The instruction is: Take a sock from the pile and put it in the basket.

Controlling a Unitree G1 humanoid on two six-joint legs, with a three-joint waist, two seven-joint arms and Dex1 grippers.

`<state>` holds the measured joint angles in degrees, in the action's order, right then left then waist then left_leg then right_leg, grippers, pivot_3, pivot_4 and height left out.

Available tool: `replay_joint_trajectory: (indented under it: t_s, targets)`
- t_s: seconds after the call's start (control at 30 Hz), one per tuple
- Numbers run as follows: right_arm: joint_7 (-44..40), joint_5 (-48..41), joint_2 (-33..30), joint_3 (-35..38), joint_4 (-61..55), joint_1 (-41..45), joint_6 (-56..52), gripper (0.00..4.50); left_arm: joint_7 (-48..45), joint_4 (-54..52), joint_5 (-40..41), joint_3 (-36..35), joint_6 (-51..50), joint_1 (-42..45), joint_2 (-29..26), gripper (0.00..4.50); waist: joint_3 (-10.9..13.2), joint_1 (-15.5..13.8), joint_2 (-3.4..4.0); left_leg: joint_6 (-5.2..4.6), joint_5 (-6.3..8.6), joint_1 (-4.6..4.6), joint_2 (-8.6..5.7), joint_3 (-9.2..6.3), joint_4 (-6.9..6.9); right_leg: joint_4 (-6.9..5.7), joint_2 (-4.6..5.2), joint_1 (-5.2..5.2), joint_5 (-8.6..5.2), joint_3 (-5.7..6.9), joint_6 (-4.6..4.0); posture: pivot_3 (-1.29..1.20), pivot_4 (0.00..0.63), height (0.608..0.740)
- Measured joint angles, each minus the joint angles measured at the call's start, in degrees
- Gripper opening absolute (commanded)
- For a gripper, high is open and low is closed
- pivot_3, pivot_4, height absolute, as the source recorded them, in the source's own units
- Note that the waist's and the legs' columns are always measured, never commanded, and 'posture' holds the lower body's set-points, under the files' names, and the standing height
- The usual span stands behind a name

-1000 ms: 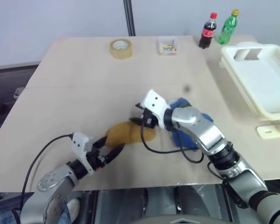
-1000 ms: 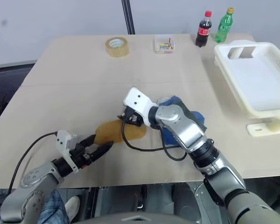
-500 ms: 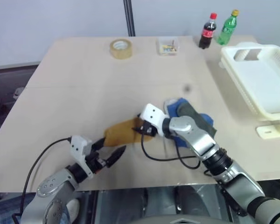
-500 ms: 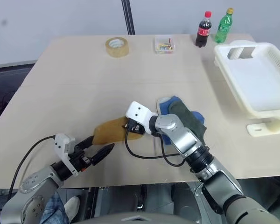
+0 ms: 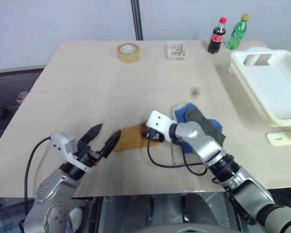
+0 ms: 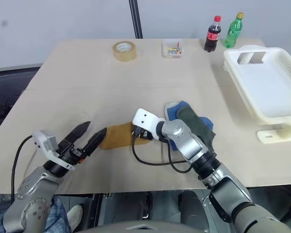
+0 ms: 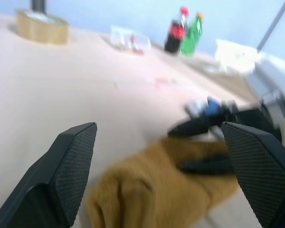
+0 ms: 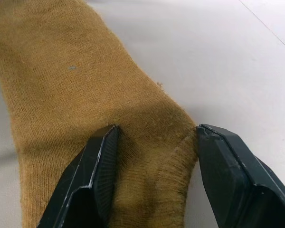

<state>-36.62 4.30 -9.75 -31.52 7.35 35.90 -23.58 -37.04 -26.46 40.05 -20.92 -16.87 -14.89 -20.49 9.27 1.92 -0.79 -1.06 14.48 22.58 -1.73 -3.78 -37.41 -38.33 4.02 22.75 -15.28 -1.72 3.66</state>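
The mustard sock [image 6: 117,135] lies flat on the tan table [image 6: 77,87], and everything else is placed here from it. The right gripper [image 8: 154,156] is down on the sock's end nearest the rest of the pile; in the right wrist view its two black fingers [image 8: 97,166] stand partly apart, one on each side of a raised fold of the mustard knit, pressing into the fabric without having pinched it shut. Just beyond that end of the sock lie the bright blue sock [image 6: 174,110] and the dark green sock [image 6: 196,124], overlapping each other and partly under the right forearm.

At the sock's opposite end, the left gripper [image 6: 86,136] is held above the table with its fingers [image 7: 69,161] spread wide and nothing between them; its tips point toward the sock and sit just short of its edge.

Well apart from the sock, at the table's right edge, sits the white slotted basket [image 6: 281,63], with no sock in it. Along the far edge of the table beyond the sock stand a roll of brown tape [image 6: 124,50], a small clear box of colourful bits [image 6: 172,48], a cola bottle [image 6: 213,34] and a green bottle [image 6: 233,30], the two bottles side by side nearest the basket.
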Motion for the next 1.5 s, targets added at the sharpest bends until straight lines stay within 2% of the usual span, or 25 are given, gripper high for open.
replay_joint_trajectory:
  t_s: [0.13, 0.2, 0.33, 0.6, 0.8, 0.97, 1.2, 1.5]
  targets:
    - [0.1, 0.1, 0.0, 0.1, -0.2, -0.2, -0.1, 2.71, 0.8, 0.4, -0.5, -0.3, -1.7, -2.0, -2.0, 4.47, 0.0, 0.0, 0.0, 0.0, 0.0, 0.0, 0.0, -0.02, 0.0, 0.0, -0.01, -0.01, 0.0, 0.02, 0.0, 0.0, 0.15, 0.738]
    - [0.1, 0.2, 0.0, 0.1, -0.2, -0.2, -0.1, 2.71, 2.4, 1.5, -1.6, 0.8, -5.3, -3.1, -4.4, 4.47, 0.0, 0.0, 0.02, 0.0, 0.0, -0.01, -0.01, -0.03, 0.0, 0.01, -0.02, -0.02, 0.0, 0.04, 0.0, 0.0, 0.15, 0.738]
    - [0.1, 0.3, 0.0, 0.1, -0.2, -0.2, -0.1, 2.71, 4.7, 3.4, -1.4, 1.5, -10.7, -3.3, -4.9, 4.47, 0.0, 0.0, 0.0, 0.0, 0.0, -0.01, -0.01, -0.08, 0.0, 0.01, -0.03, -0.02, 0.0, 0.08, 0.0, 0.0, 0.15, 0.738]
    - [0.1, 1.0, -0.1, 0.2, -0.1, -0.2, -0.2, 2.71, 5.1, 5.2, 3.2, 2.1, -22.4, 3.1, -9.3, 4.47, -0.3, -0.3, 0.3, 0.0, 0.0, -0.11, -0.04, -0.15, 0.0, 0.03, -0.01, -0.18, 0.0, 0.14, 0.0, 0.0, 0.15, 0.738]
    - [0.4, 1.6, -0.1, 0.3, -0.2, -0.2, -0.8, 2.71, 8.6, 15.6, 20.3, -3.8, -36.4, 12.8, -4.4, 4.47, -0.5, -0.6, 0.52, 0.0, -0.01, -0.2, -0.05, -0.24, 0.0, 0.03, -0.01, -0.29, 0.0, 0.21, 0.01, 0.0, 0.15, 0.738]
    - [0.8, 2.2, -0.7, 0.6, -1.2, -0.6, -0.7, 2.71, 9.2, 22.4, 32.8, -7.9, -45.4, 14.4, -4.8, 4.47, -0.5, -0.6, 0.51, 0.0, 0.0, -0.16, -0.08, -0.25, 0.0, 0.12, 0.01, -0.29, 0.0, 0.19, 0.01, 0.0, 0.15, 0.738]
    - [-0.3, 2.0, -0.9, 0.9, -3.9, -0.9, -0.6, 2.71, 8.6, 25.8, 38.8, -8.3, -50.4, 14.6, -6.3, 4.47, -0.5, -0.5, 0.51, 0.02, -0.01, -0.13, -0.06, -0.28, 0.09, 0.22, 0.01, -0.27, -0.01, 0.21, 0.0, 0.0, 0.15, 0.738]
    - [-2.0, 0.7, 1.2, 1.0, -4.1, -0.9, -0.4, 2.71, 8.7, 27.5, 38.8, -7.6, -50.8, 16.5, -6.3, 4.47, -0.5, -0.4, 0.5, 0.05, -0.02, -0.1, -0.05, -0.33, 0.14, 0.28, 0.03, -0.26, -0.01, 0.24, -0.01, 0.0, 0.15, 0.738]
